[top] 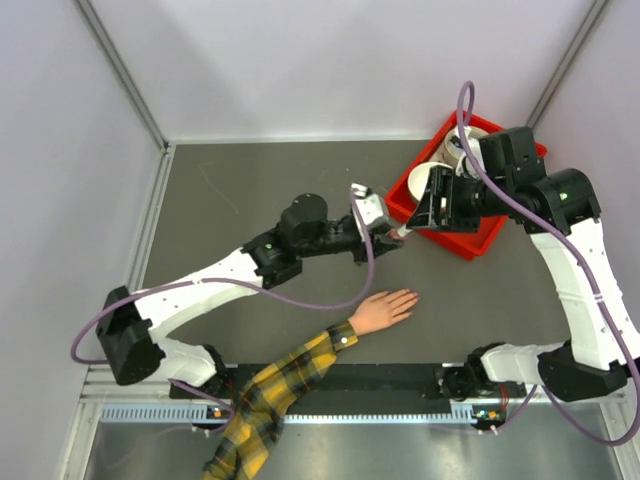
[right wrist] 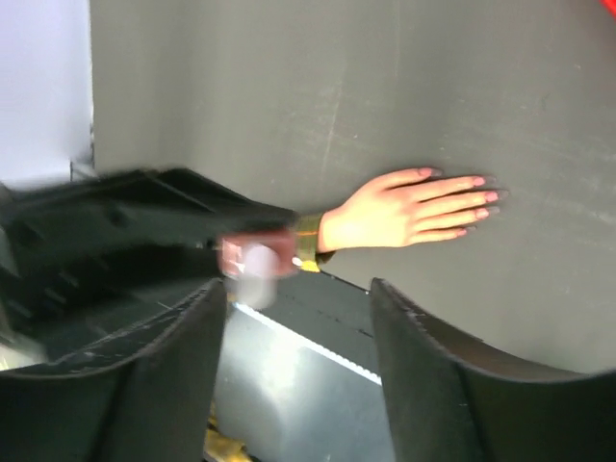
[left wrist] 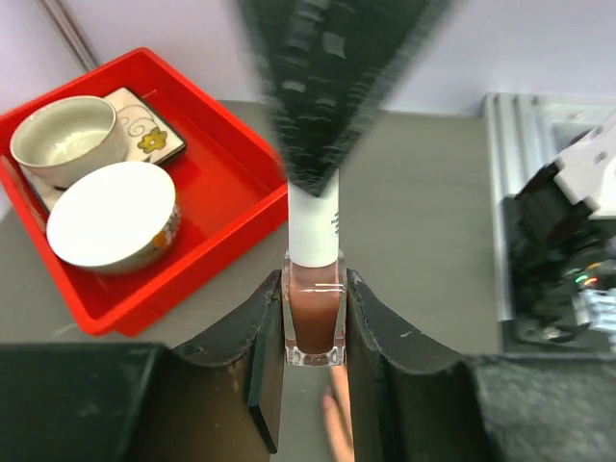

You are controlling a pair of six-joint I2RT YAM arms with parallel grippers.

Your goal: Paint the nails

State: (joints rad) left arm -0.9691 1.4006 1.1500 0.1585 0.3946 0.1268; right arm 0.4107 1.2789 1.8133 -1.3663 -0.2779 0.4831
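Peach-toned mannequin hand (top: 385,308) lies flat on the grey table (top: 250,170), near the front edge. Its nails (right wrist: 486,197), tiny and probably rigid, want a light brush touch, not a grip. Your left gripper (left wrist: 316,313) clamps the glass polish bottle (left wrist: 316,332). Your right gripper (right wrist: 298,289) gapes wide at its white cap (left wrist: 315,231). The red tray (left wrist: 231,183) of bowls (left wrist: 111,217) stands close beside.

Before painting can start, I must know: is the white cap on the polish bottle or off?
On: the white cap sits atop the polish bottle, which is clamped in the left gripper.
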